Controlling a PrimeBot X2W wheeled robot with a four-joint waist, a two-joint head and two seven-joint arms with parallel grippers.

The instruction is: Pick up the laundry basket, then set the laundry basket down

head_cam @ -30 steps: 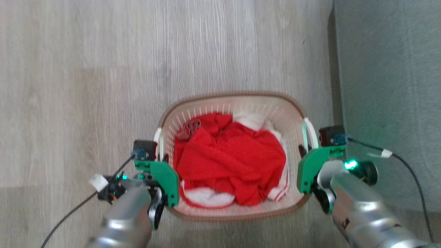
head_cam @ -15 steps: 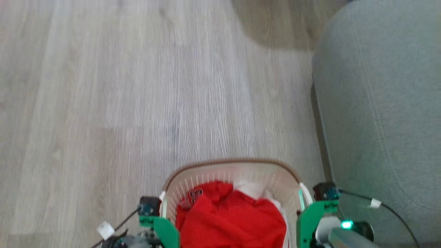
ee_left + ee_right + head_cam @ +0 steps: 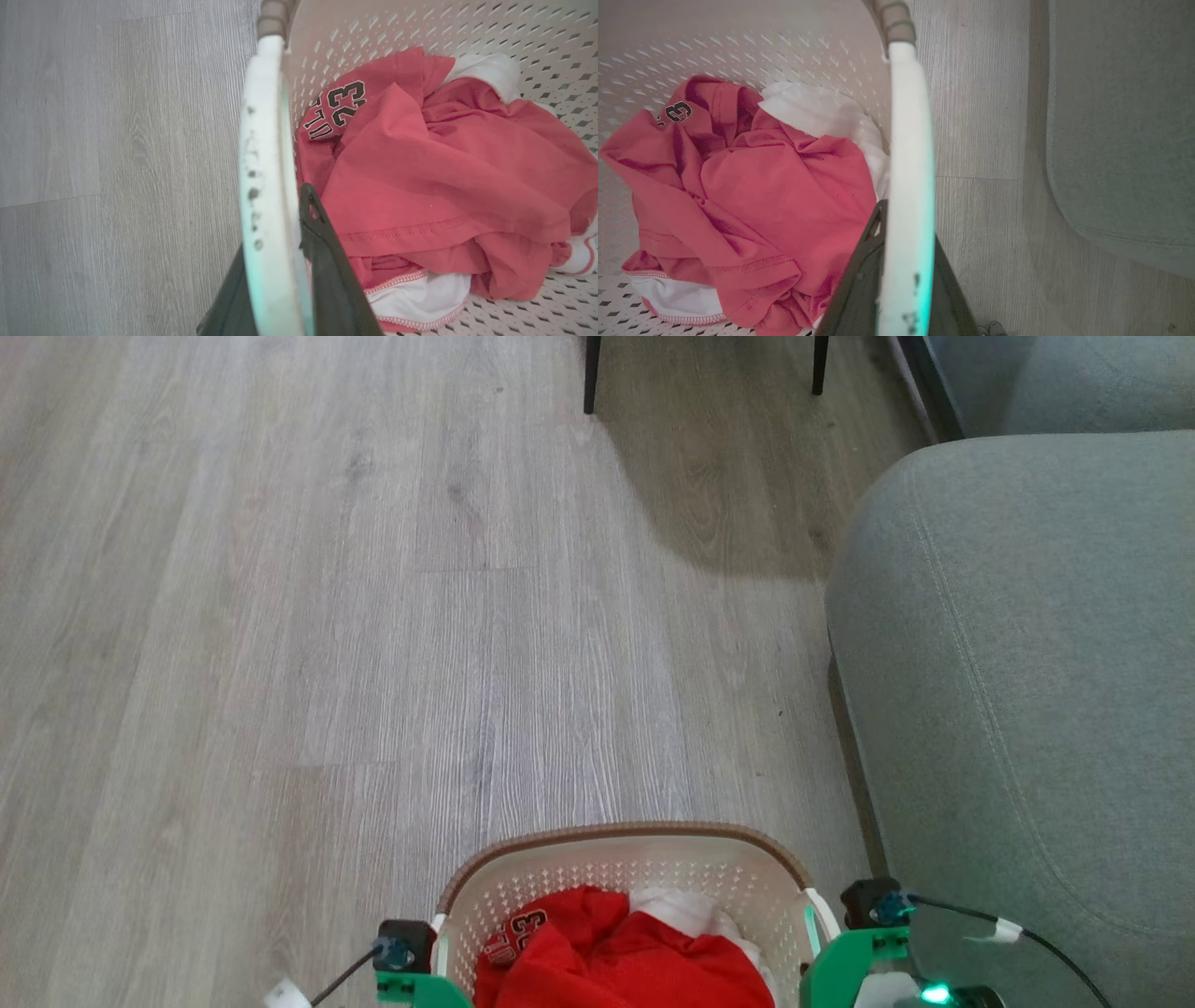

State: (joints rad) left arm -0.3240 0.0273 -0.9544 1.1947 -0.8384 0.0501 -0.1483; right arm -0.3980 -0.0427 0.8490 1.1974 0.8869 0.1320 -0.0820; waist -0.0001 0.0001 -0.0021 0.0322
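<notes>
The left end effector (image 3: 275, 261) is clamped on the white left handle (image 3: 264, 163) of the laundry basket (image 3: 644, 873), with one dark finger on each side of the bar. The right end effector (image 3: 908, 252) grips the white right handle (image 3: 908, 154) the same way, and a green glow tints that handle's near end.

Between the two handles a crumpled red jersey (image 3: 444, 158) with a black and white "23" lies in the basket, over a white garment (image 3: 817, 109) with red-striped trim. The cream walls are perforated and the rim is brown with a woven look.

In the head view the basket sits at the bottom edge, midway between the two green wrist mounts. It is over grey wood-look floor (image 3: 373, 616); I cannot tell whether its base touches the boards. A grey upholstered sofa (image 3: 1027, 663) is just to its right, apart from it. Farther off, two thin dark furniture legs (image 3: 590, 373) stand on the floor at the top edge.
</notes>
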